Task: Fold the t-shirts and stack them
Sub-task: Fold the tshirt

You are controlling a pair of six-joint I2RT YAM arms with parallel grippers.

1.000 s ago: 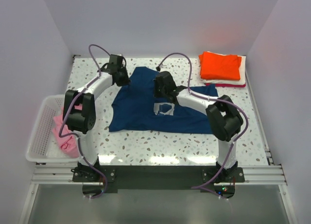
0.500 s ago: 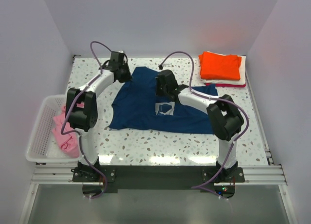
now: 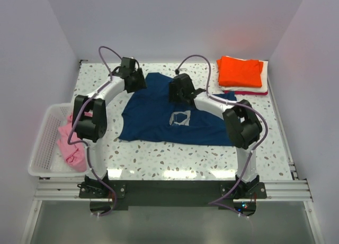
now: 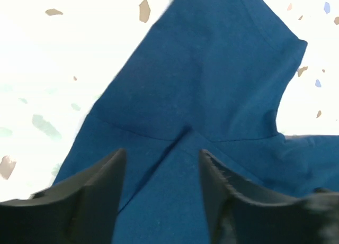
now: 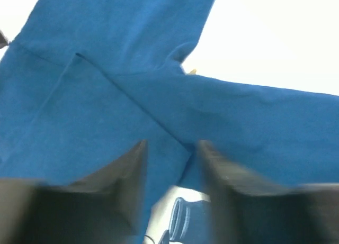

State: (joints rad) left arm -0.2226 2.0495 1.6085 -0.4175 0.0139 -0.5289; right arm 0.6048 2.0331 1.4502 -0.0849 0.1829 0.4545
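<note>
A navy blue t-shirt (image 3: 153, 119) with a pale square print (image 3: 180, 118) lies spread on the speckled table. My left gripper (image 3: 139, 83) hovers at its back left corner, open. In the left wrist view the left gripper (image 4: 161, 159) has only flat navy cloth (image 4: 212, 69) with a seam between its fingers. My right gripper (image 3: 180, 93) sits over the shirt's upper middle, just behind the print. The right gripper (image 5: 169, 148) is open too, with navy cloth (image 5: 106, 53) and the print (image 5: 180, 217) below it. A pink t-shirt (image 3: 71, 143) lies in the basket.
A white slatted basket (image 3: 40, 143) hangs off the table's left edge. At the back right corner, a folded orange t-shirt (image 3: 241, 71) tops a stack, with white (image 3: 264, 74) and red (image 3: 249, 92) ones under it. Walls enclose the table on three sides.
Both grippers have gone from shut to open and let go of the navy shirt. The cloth now lies flatter, and the print shows fully in front of the right gripper.
</note>
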